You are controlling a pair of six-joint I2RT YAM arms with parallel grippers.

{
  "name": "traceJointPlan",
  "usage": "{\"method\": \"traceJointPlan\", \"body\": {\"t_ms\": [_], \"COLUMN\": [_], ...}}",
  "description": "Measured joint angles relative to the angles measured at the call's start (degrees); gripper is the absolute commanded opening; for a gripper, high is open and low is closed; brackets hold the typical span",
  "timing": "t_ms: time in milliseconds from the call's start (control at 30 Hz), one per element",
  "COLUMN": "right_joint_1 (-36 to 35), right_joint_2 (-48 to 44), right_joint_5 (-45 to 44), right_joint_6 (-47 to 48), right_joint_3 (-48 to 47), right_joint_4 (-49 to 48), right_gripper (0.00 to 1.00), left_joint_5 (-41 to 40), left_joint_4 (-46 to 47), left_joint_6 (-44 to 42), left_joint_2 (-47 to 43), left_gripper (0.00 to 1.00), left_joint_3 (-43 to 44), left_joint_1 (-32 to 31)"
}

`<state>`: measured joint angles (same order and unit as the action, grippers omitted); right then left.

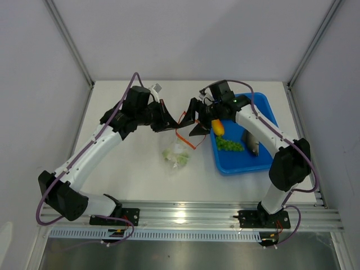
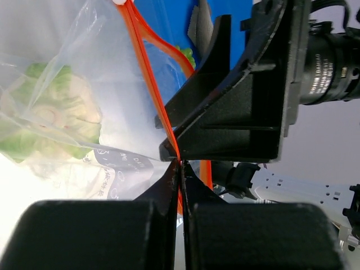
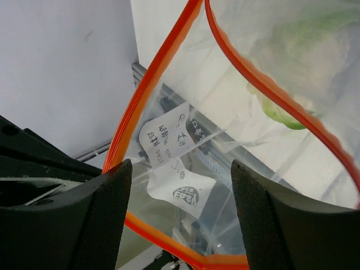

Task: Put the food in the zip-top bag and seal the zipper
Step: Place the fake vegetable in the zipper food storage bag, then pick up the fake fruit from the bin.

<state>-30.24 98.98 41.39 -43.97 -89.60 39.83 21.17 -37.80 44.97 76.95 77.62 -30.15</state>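
L gripper (image 2: 180,164) clenched on thin orange-red zipper (image 2: 147,73); crinkly clear bag (image 2: 67,73) just ahead. R gripper (image 3: 181,179) released, jaws astride zipper loop; wrists tip-to-tip.

Near centre of table (image 1: 124,169), zip-top bag (image 1: 179,147) with some food (image 1: 175,156) inside; at its three o'clock, tray (image 1: 269,115) holding fish-shaped piece (image 1: 251,143).

- zip-top bag (image 2: 73,73): cut off at the 9 and 12 o'clock edges, left wrist view.
- food (image 2: 50,118) inside: green-white, blurred by crinkled film.
- zipper (image 3: 160,84): runs off at 12 and 3 o'clock, right wrist view.
- label (image 3: 169,138): print unreadable.
- grey fish-shaped piece (image 1: 252,147): 12 o'clock end hidden under right arm (image 1: 264,132).
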Motion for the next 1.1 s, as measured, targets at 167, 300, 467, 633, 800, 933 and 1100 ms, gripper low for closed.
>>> {"method": "traceJointPlan", "body": {"t_ms": [167,300,467,633,800,933,1100], "right_joint_1": [1.77,5.95,10.51,13.2,15.67,17.49,19.28], "right_joint_2": [-0.96,-4.13,-6.67,-6.62,-6.19,-5.6,-2.84], "right_joint_5": [-1.38,-3.26,-6.99,-11.98,-20.52,-25.66,-29.2], "right_joint_6": [2.8,5.05,8.81,11.69,14.19,15.87,16.87], "right_joint_3": [-3.19,-5.14,-8.39,-9.33,-9.01,-4.46,2.08], "right_joint_4": [3.21,4.37,6.91,9.73,13.03,12.94,14.08], "right_gripper": [0.71,0.7,0.7,0.7,0.7,0.7,0.68], "left_joint_5": [0.02,-0.09,-0.98,-1.6,-2.01,-1.99,-1.97], "left_joint_4": [0.04,-0.04,-1.29,-2.23,-2.99,-3.48,-4.02], "left_joint_6": [-0.02,-0.17,-0.63,-1.49,-2.64,-3.5,-4.68], "left_joint_2": [-0.5,-2.14,-4.02,-6.62,-7.08,-6.95,-5.75], "left_gripper": [0.01,0.01,0.01,0.01,0.01,0.01,0.01], "left_joint_3": [-1.16,-3.91,-6.43,-9.25,-9.42,-9.25,-7.91], "left_joint_1": [0.0,0.0,0.0,0.0,0.0,0.0,0.0]}}
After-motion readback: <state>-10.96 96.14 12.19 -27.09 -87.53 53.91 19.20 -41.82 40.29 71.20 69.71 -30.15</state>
